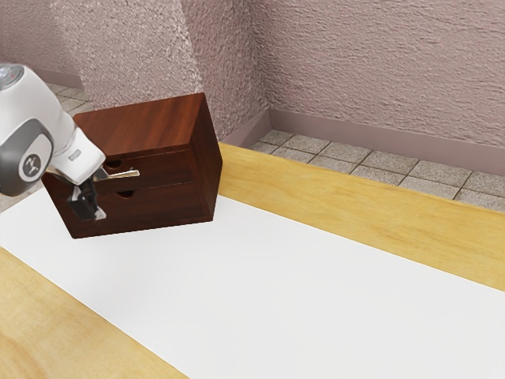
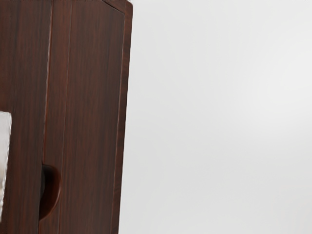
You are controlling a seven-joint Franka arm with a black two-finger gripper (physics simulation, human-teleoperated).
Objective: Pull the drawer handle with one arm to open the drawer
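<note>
A dark wooden drawer cabinet (image 1: 158, 130) stands on the white mat at the exterior view's left. A thin silver handle (image 1: 118, 174) sticks out of its front, above a dark round recess. My black gripper (image 1: 87, 209) hangs in front of the cabinet's left part, just below the handle's near end. It is open, with nothing between its fingers. The wrist view looks at the cabinet front (image 2: 87, 122) close up, with a pale strip of the handle (image 2: 4, 156) at the edge and a curved recess (image 2: 48, 192) beside it. The drawer front sits flush with the cabinet.
The white mat (image 1: 276, 284) covers the middle of the light wooden table (image 1: 379, 213) and stretches bare to the exterior view's right. Behind the table are a tiled floor (image 1: 394, 166) and rough pink walls (image 1: 379, 63).
</note>
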